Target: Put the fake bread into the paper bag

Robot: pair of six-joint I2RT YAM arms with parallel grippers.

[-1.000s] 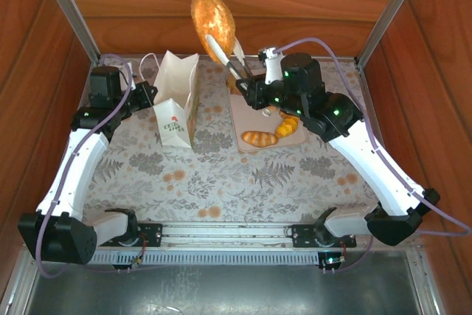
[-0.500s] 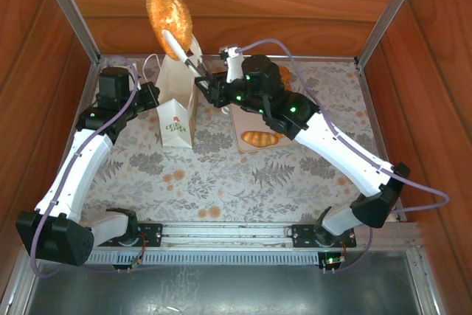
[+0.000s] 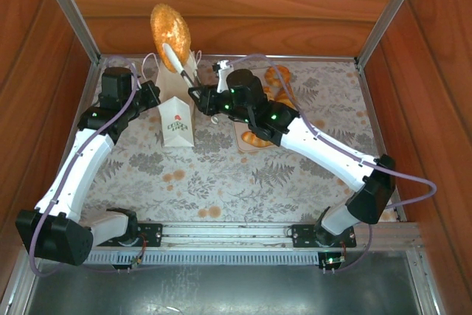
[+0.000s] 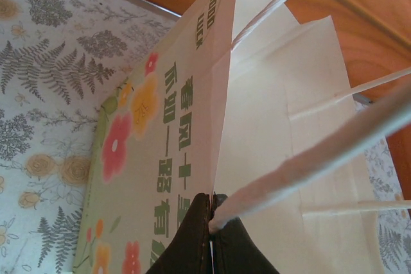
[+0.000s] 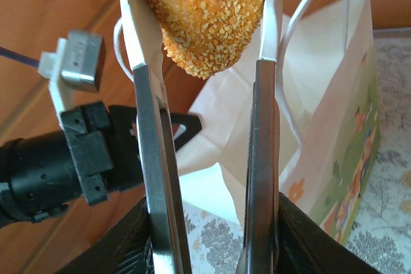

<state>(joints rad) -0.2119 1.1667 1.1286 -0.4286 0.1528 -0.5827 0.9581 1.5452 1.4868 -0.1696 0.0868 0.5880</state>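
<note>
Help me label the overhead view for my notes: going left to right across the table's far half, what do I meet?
left gripper → paper bag → right gripper → tray

High camera behind the table (image 3: 221,175) near edge, facing far edge, both wrist cameras close, apparently sharing the paper bag (image 5: 334,94).

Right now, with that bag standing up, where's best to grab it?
I'd pinch the paper bag at its top rim beside a handle, from the left side, as the left tool does. Its walls are thin upright paper, and a side pinch leaves the mouth free for the loaf in the tongs.
</note>
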